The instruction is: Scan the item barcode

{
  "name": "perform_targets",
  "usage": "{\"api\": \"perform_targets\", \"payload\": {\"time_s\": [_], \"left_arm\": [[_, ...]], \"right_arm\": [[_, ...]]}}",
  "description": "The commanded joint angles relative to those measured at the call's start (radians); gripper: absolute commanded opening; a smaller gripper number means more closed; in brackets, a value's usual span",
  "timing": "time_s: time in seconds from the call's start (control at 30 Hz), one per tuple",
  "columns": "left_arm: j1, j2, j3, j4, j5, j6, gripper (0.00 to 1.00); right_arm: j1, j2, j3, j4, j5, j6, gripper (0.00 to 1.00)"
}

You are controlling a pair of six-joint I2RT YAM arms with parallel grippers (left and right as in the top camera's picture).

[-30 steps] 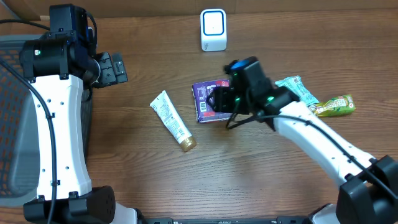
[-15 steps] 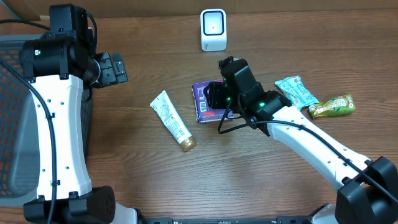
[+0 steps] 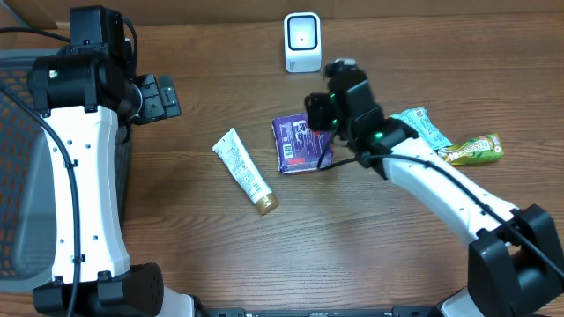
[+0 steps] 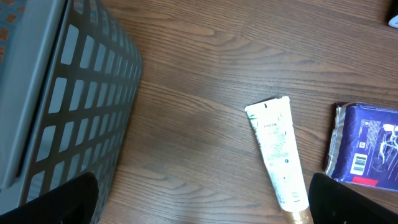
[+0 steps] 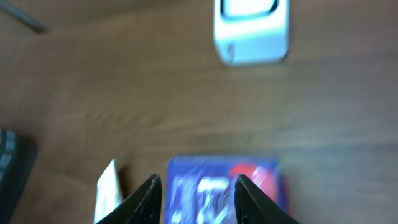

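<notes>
1. Now the right gripper (image 5: 198, 190) is aimed toward the scanner (image 3: 302, 41); a second ago it hung well above the table beside the purple packet (image 3: 295, 145), pointing across it.
2. Meanwhile the packet lies flat on the table (image 3: 370, 246) in the same spot between the tube (image 3: 245, 170) and the green snack packs (image 3: 421, 128), well short of the scanner.
3. Its fingers stand partly apart over the packet's far edge. The wrist view is blurred, so I cannot tell whether they pinch it.
4. Judging from this, the pickup is unfinished: the barcode (image 4: 359, 163) faces up and must be lifted and turned toward the scanner window.
5. Elsewhere the left gripper (image 4: 204, 190) hangs fully spread and empty beside the basket (image 4: 62, 93).
</notes>
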Motion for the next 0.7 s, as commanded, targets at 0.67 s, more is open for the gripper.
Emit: {"api": "perform_targets", "payload": {"time_s": [0.67], "left_arm": [[-0.003,0.0,-0.002,0.001,0.002,0.019,1.0]], "right_arm": [[-0.066,0.375,0.415,-0.38,-0.086,-0.282,0.55]]}}
